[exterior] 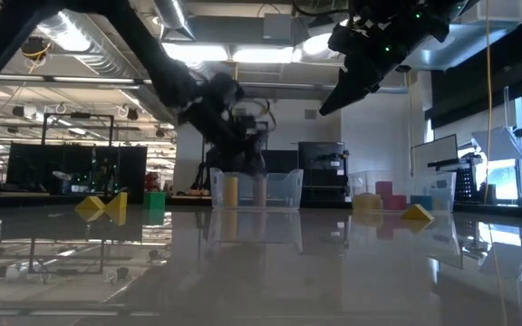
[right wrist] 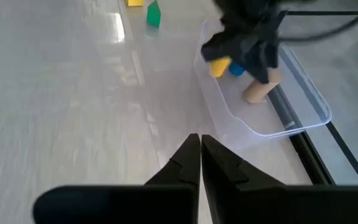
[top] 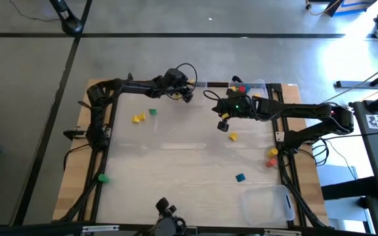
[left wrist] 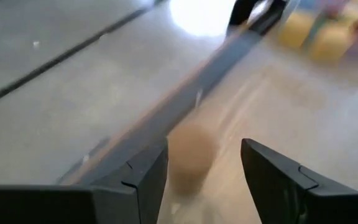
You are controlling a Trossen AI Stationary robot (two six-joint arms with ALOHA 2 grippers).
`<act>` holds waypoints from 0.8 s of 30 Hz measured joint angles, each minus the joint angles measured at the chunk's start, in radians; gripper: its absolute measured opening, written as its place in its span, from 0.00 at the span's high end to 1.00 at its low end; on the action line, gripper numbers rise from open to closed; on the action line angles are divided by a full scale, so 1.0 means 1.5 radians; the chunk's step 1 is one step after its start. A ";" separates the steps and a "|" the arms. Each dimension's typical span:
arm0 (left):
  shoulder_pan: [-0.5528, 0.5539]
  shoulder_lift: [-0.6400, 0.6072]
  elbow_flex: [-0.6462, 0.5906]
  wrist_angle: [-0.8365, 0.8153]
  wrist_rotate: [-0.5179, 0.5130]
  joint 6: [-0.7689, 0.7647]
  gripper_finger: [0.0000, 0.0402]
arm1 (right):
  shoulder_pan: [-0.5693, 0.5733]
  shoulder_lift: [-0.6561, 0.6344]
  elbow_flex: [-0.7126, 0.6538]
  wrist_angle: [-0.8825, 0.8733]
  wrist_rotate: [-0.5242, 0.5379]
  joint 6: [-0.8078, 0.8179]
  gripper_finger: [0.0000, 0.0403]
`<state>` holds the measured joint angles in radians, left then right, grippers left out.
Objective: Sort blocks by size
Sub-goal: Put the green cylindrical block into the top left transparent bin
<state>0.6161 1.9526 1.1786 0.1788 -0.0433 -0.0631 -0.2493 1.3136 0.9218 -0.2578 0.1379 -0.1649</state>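
Note:
My left gripper [top: 188,96] is open at the table's far edge, over a clear bin [right wrist: 263,127]. A tan block [left wrist: 190,155] shows blurred between and below its fingers. In the right wrist view the tan block [right wrist: 257,91] is tilted inside the bin under that gripper, next to a yellow block [right wrist: 219,66] and a blue block [right wrist: 236,69]. I cannot tell whether the gripper touches the tan block. My right gripper [right wrist: 199,149] is shut and empty, above the table's middle right [top: 223,124].
Loose on the table are yellow [top: 138,118] and green [top: 153,112] blocks at the far left, a yellow one [top: 233,136], a blue one [top: 240,177], and orange and red ones [top: 272,155] by the right edge. A second bin [top: 251,86] holds blocks. A third clear bin [top: 268,203] stands at the near right.

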 joint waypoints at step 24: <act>-0.266 -0.429 0.003 -0.653 -0.007 -0.042 0.52 | 0.000 0.000 0.000 -0.006 -0.018 -0.016 0.96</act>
<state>0.2177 1.3094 1.1835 -0.8008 -0.0541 -0.1261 -0.2489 1.3132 0.9218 -0.2671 0.1116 -0.1886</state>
